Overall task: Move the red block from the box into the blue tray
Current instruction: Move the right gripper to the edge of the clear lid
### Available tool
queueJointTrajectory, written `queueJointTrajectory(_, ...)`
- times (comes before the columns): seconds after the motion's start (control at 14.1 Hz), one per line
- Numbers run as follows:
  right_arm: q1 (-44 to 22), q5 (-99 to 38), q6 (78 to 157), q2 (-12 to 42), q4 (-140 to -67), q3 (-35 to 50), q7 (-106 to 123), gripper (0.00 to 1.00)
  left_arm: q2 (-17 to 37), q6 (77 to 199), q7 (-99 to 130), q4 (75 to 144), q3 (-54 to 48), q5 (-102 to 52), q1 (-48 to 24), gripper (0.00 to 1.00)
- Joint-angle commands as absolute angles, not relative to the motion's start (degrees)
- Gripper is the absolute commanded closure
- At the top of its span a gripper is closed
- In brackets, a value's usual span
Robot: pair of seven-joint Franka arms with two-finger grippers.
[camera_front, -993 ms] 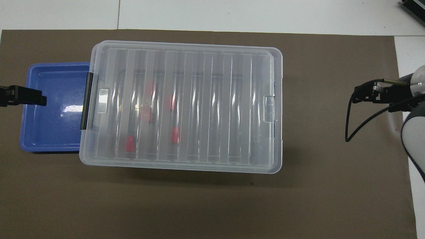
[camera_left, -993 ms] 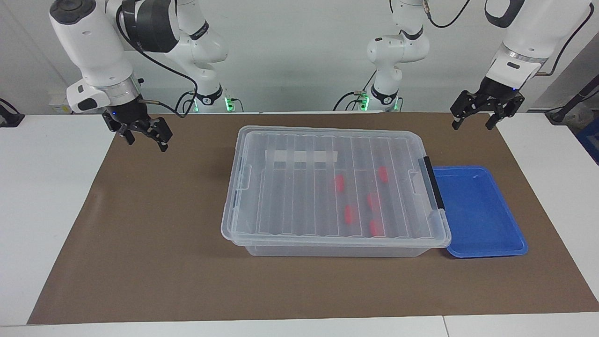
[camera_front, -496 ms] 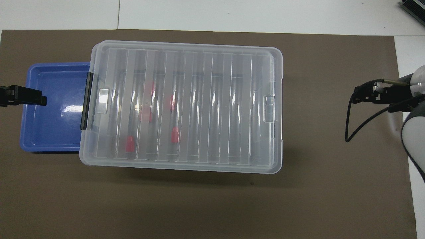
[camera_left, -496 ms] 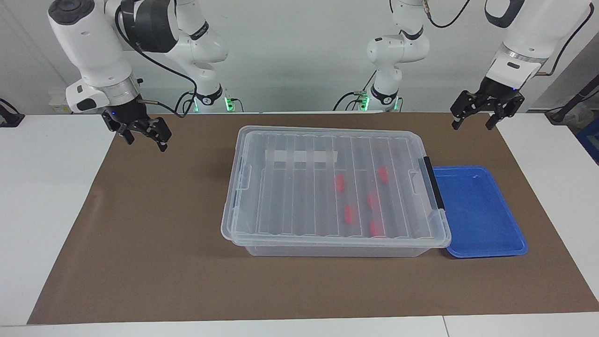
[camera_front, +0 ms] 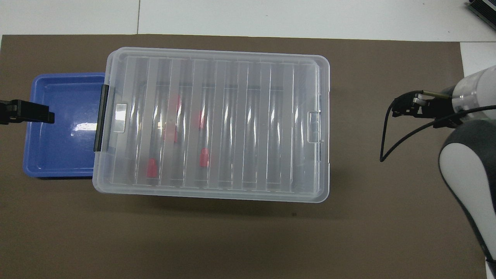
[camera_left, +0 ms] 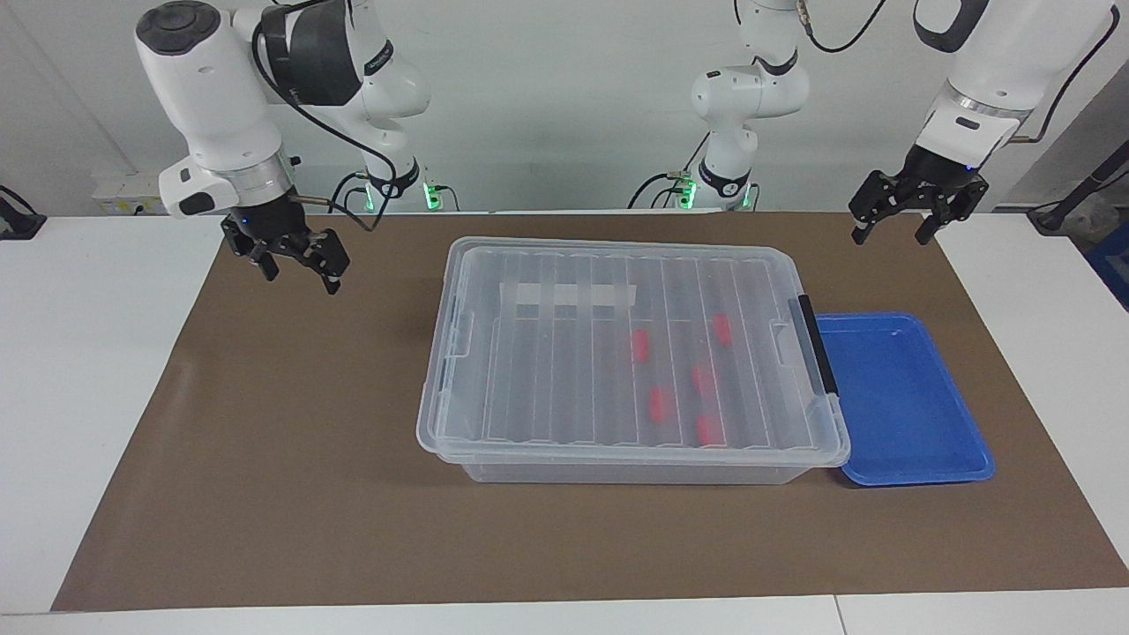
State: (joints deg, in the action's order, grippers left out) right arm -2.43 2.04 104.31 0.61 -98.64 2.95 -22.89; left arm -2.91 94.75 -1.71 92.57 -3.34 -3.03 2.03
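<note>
I see a white table (camera_left: 106,370) covered across its middle by a brown mat (camera_left: 291,459). A plain pale grey wall (camera_left: 564,106) rises at the robots' end. A white socket strip (camera_left: 115,190) sits low on it. Even light fills the room, with soft shadows.

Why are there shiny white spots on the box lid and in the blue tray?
In the overhead view, lamp glare streaks the ribs of the box lid and leaves one bright patch on the blue tray floor, washing out some red blocks; a soft shadow lies along the box's edge nearer the robots. In the facing view, the lid shows little glare and all five blocks read clearly.
</note>
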Motion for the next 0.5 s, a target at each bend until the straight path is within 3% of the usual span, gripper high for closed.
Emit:
queueJointTrajectory(0.0,-5.17,2.72,108.97,2.19,-100.19,3.16,-27.76,0.0,-4.48,95.1,-1.41,94.31,-3.52,-3.25,2.64,0.0)
queueJointTrajectory(0.43,-11.77,2.72,114.08,6.41,-100.63,3.08,-33.48,0.01,-4.48,95.1,-1.41,94.31,-3.52,-3.25,2.64,0.0)
